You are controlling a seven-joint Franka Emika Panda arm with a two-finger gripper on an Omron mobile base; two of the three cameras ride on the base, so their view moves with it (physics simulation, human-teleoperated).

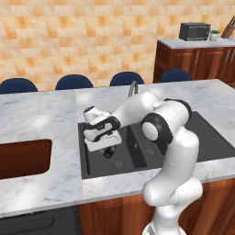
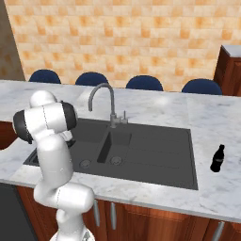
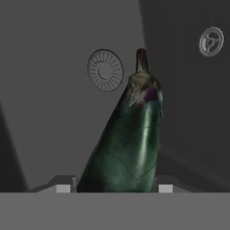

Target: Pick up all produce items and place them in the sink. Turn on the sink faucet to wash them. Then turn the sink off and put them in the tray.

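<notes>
Gripper (image 1: pixel 109 151) hangs low inside the left basin of the sink (image 1: pixel 211 144), jaws clamped on the vegetable (image 3: pixel 128 143), a dark green glossy thing that juts out past the fingertips with its stem end leading. In the hand view it sits between the two fingers, pointing toward the drain (image 3: pixel 105 70) on the basin floor. Faucet (image 2: pixel 104 101) arches over the divider between the basins, just behind the arm's wrist. Tray (image 1: pixel 23 158) lies well left of the sink, sunk into the counter. Risks as I judge them: the skin looks slick and the body tapers, so the grip may slide; the raised forearm could also knock the faucet when it lifts out.
</notes>
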